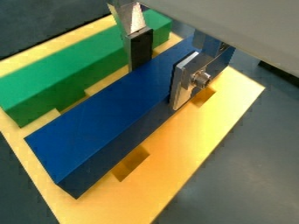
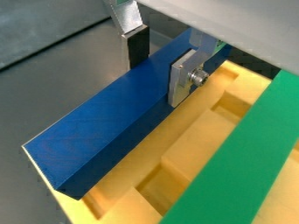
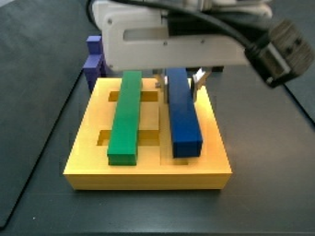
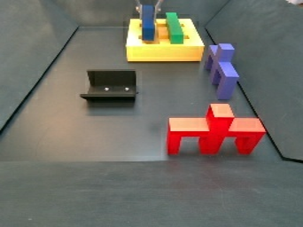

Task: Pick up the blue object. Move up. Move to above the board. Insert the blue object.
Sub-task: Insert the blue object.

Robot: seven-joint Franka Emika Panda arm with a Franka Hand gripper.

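Over the grooved yellow board [image 3: 147, 171], the hand [image 1: 163, 59] clamps the long blue object [image 1: 111, 131].

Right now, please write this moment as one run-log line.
gripper: shut on blue object | blue object: over board | green bar: in board

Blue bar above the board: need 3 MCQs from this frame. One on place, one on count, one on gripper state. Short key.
1. Where is the blue object?
A. on the floor beside the fixture
B. above the board, between the gripper's fingers
C. on top of the red piece

2. How many long bars are on or over the board?
A. one
B. two
C. three

3. How is the gripper?
A. open, far above the board
B. shut on the green bar
C. shut on the blue object

Key:
1 B: in both wrist views the silver fingers flank it over the board.
2 B: a side view shows the green bar and the blue one.
3 C: finger pads press both its sides.
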